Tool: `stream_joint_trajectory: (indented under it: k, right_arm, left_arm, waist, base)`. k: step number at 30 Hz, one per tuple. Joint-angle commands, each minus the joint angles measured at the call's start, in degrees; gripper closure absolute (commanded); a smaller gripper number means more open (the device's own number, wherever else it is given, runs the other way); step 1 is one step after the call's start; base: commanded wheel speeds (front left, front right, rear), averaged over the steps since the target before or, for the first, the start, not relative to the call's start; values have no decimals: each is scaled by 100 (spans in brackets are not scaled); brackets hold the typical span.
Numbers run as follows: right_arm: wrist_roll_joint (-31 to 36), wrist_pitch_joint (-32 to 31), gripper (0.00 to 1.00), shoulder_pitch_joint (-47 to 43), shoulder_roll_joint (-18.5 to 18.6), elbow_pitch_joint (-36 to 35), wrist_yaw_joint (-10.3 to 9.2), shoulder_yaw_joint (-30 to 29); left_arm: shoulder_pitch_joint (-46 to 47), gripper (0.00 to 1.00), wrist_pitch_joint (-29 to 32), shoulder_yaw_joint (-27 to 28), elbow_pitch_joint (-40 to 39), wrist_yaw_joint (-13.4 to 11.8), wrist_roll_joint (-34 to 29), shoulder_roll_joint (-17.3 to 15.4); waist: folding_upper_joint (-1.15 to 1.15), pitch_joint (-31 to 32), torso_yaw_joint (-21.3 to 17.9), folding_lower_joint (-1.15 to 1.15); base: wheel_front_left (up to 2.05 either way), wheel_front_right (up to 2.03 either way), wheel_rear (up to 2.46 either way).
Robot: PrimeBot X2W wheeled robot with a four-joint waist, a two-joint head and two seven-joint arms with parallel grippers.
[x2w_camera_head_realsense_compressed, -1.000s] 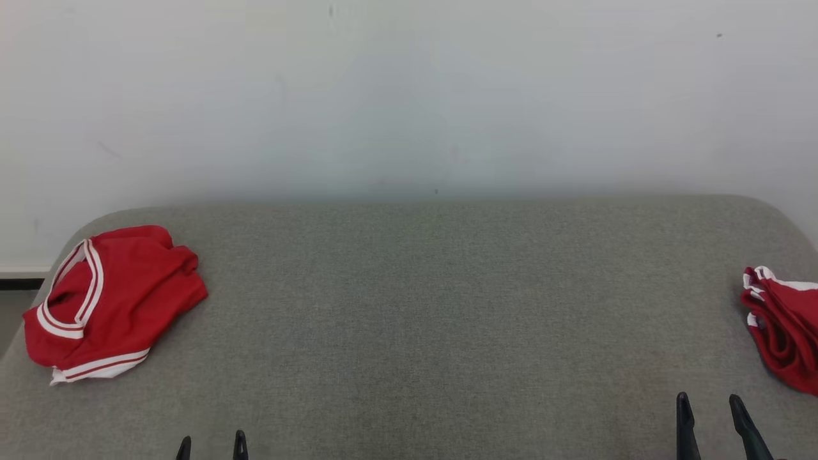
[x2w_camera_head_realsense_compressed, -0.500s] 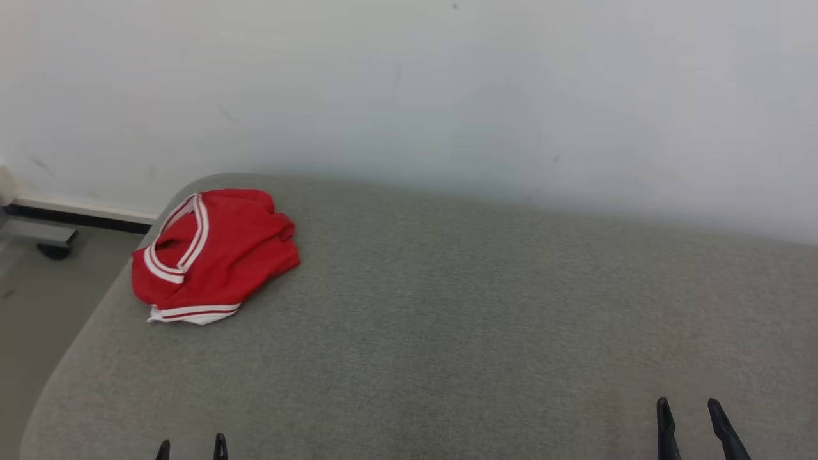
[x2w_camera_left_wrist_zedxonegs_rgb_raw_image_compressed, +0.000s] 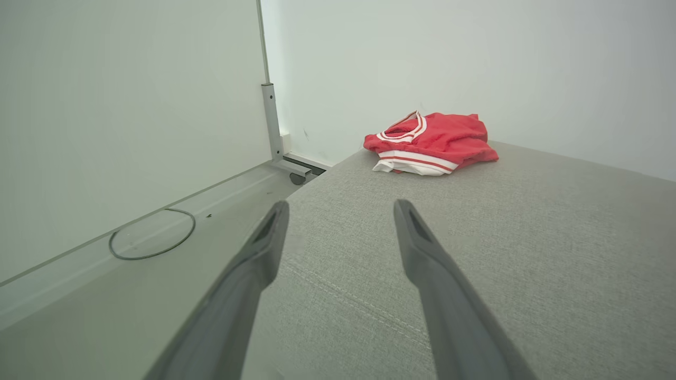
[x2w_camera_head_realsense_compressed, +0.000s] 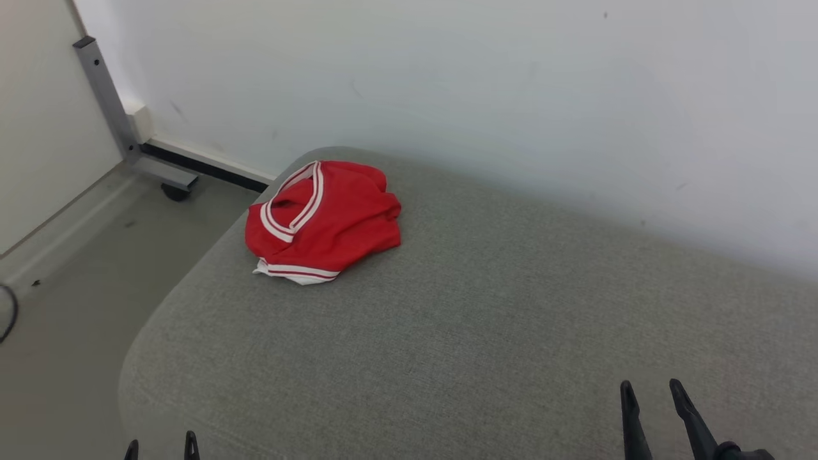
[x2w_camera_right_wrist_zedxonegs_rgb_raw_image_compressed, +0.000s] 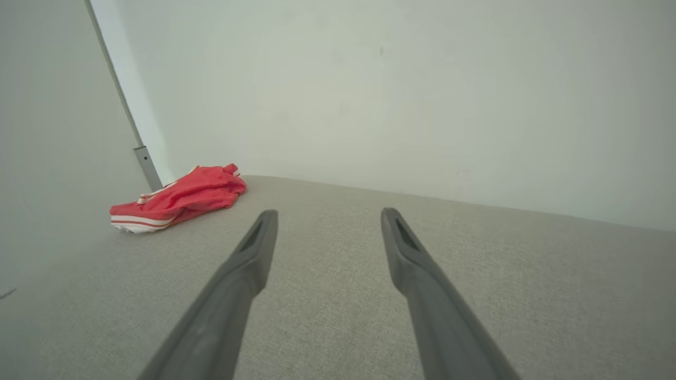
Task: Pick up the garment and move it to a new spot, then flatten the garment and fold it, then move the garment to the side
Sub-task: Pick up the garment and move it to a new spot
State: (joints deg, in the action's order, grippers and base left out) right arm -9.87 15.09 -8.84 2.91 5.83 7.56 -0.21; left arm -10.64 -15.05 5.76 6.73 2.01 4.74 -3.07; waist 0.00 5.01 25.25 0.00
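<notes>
A crumpled red garment point(x2w_camera_head_realsense_compressed: 326, 220) with white-striped trim lies near the far left corner of the grey fabric surface point(x2w_camera_head_realsense_compressed: 486, 319). It also shows in the left wrist view point(x2w_camera_left_wrist_zedxonegs_rgb_raw_image_compressed: 430, 142) and the right wrist view point(x2w_camera_right_wrist_zedxonegs_rgb_raw_image_compressed: 182, 198), far ahead of both sets of fingers. My left gripper point(x2w_camera_head_realsense_compressed: 162, 447) is at the bottom left, over the surface's near left edge, open and holding nothing point(x2w_camera_left_wrist_zedxonegs_rgb_raw_image_compressed: 340, 208). My right gripper point(x2w_camera_head_realsense_compressed: 652, 393) is at the bottom right, open with nothing between its fingers point(x2w_camera_right_wrist_zedxonegs_rgb_raw_image_compressed: 327, 216).
A white wall point(x2w_camera_head_realsense_compressed: 511, 96) runs behind the surface. To the left the floor point(x2w_camera_head_realsense_compressed: 70, 268) drops away, with a grey metal post on a caster point(x2w_camera_head_realsense_compressed: 108, 102) and a thin cable loop point(x2w_camera_left_wrist_zedxonegs_rgb_raw_image_compressed: 153, 232) lying on it.
The camera has turned left: the red garment has shifted from the picture's left edge toward its middle, a second red garment at the right has left the picture, and the floor came in.
</notes>
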Motion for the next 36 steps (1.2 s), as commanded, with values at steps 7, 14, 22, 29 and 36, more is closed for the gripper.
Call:
stream_joint_trajectory:
  k: [7,14,22,29,36]
  right_arm:
    - [62,9,0,226,-2,109,-15,167]
    - [49,9,0,223,-2,119,-16,189]
    - [89,9,0,53,-2,8,-16,75]
    - [247,9,0,-48,153,-267,-16,61]
    - [250,-26,0,340,764,-654,-16,211]
  left_arm:
    - [-140,0,-18,56,-174,-94,61,17]
    - [-142,0,-18,6,-211,-177,172,22]
    - [397,0,-18,-249,29,-178,192,24]
    - [1765,0,2,-419,1215,-26,473,21]
    - [3658,0,519,-227,2452,-35,964,-25]
  waist:
    - [0,-214,278,0]
    - [0,-217,279,0]
    - [0,-258,297,0]
    - [0,-666,197,0]
    - [0,-1757,-323,0]
  base:
    - [0,0,0]
    - [0,0,0]
    - [0,0,0]
    - [0,0,0]
    - [0,0,0]
